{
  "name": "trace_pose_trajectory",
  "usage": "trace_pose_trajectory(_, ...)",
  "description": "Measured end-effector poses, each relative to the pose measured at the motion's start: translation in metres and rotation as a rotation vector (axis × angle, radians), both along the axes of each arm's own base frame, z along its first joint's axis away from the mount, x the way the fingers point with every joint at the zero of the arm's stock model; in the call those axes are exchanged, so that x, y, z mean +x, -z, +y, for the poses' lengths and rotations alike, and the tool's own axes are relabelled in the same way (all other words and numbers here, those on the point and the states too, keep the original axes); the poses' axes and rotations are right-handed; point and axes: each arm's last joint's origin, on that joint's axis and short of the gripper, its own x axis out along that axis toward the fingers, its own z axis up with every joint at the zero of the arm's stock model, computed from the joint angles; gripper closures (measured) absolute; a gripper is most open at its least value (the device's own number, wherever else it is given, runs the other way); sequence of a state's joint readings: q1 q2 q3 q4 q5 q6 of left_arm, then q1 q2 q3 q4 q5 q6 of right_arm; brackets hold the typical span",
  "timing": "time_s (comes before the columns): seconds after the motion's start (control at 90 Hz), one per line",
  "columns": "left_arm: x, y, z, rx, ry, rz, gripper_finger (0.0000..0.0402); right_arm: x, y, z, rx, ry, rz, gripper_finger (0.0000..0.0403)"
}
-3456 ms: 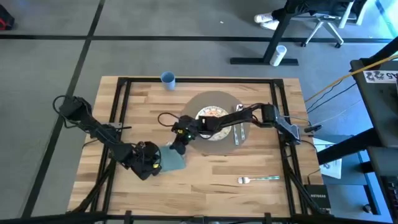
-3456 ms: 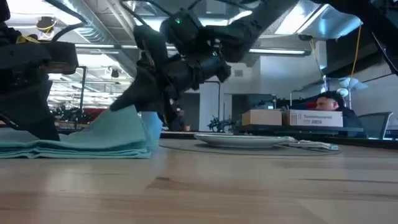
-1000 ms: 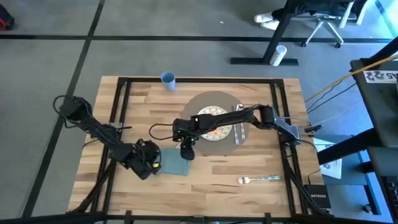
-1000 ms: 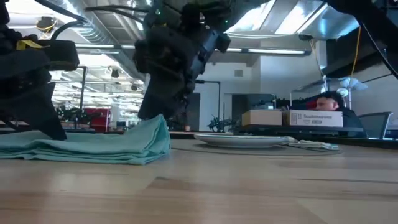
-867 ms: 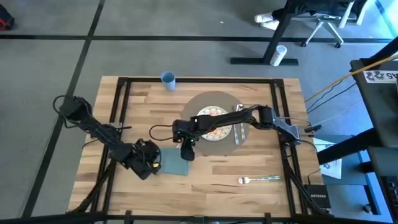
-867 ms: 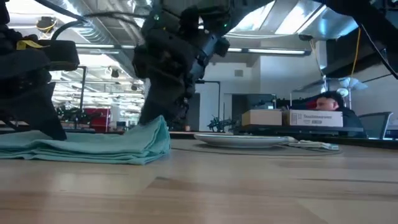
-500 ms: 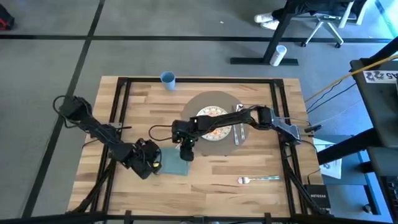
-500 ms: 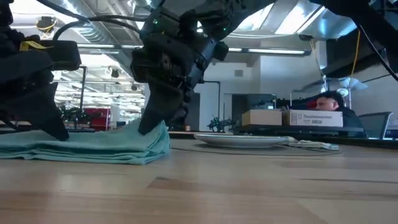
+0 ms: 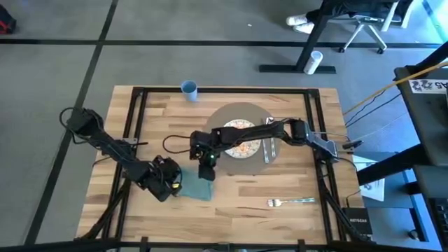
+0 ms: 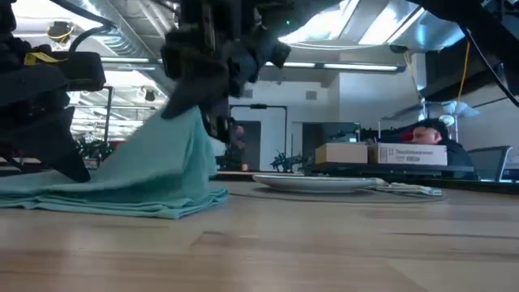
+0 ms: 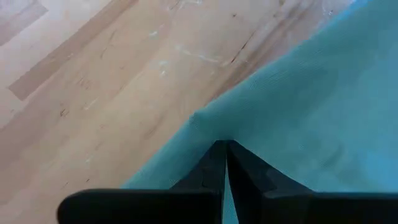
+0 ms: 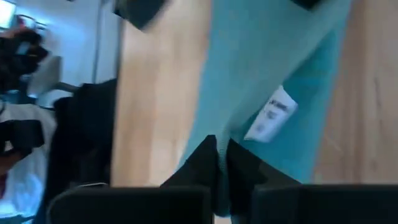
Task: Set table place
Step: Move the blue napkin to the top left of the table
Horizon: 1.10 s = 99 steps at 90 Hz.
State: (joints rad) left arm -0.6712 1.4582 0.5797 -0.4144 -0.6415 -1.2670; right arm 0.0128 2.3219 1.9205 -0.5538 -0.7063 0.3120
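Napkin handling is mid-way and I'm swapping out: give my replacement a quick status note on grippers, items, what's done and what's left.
Left gripper: shut on teal napkin, pinning its edge at the table.
Right gripper: shut on the napkin, lifting one side.
Done: patterned plate on round placemat, knife beside the plate.
Left: place the napkin; fork and blue cup lie off the placemat.

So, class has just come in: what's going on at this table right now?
Both arms are handling a teal napkin on the table. The left gripper pins one end flat on the wood, fingers shut on the cloth, while the right gripper has pinched the other end and lifted it. Beside them, a patterned plate sits on the round placemat; a fork and a blue cup lie apart.
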Motion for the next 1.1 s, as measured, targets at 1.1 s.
trace_pose_trajectory(1.1, -0.007, 0.002, 0.006, 0.073, -0.002, 0.070, 0.0402, -0.001, -0.003, 0.045, 0.010, 0.076, 0.103, 0.0403)
